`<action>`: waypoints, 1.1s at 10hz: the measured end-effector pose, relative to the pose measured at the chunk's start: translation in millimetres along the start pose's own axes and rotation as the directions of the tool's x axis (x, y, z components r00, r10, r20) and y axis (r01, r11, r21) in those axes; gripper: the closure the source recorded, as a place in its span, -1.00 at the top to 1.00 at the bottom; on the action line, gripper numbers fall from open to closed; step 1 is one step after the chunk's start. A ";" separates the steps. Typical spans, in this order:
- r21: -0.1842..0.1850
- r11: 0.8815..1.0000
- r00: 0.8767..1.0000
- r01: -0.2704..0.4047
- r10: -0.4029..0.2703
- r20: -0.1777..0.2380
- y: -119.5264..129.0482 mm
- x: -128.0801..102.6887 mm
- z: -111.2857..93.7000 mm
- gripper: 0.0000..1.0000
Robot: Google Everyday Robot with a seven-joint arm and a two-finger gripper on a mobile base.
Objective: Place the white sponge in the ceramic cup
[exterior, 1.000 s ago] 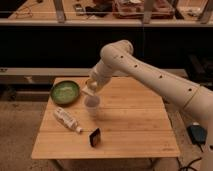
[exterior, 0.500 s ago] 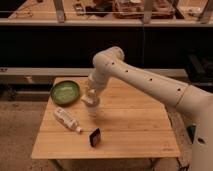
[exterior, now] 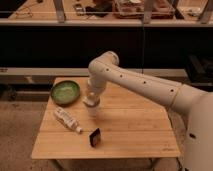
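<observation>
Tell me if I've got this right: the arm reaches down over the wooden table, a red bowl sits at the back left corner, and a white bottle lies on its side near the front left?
Not quite: the bowl is green, not red, as the camera view shows. The rest holds: the arm reaches down with its gripper over the wooden table, at the pale cup, and the white bottle lies on its side near the front left.

this looks like a robot lab or a test room, not a home. a plain wooden table [exterior: 125, 130] stands alone on a speckled hard floor [exterior: 20, 130]. behind it runs a long dark bench [exterior: 60, 45] with metal posts and cluttered trays on top. the gripper [exterior: 93, 103] hangs above the table.
</observation>
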 end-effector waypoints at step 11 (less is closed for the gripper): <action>-0.008 0.997 0.997 -0.076 0.076 0.029 10.7 11.6 -4.8 0.60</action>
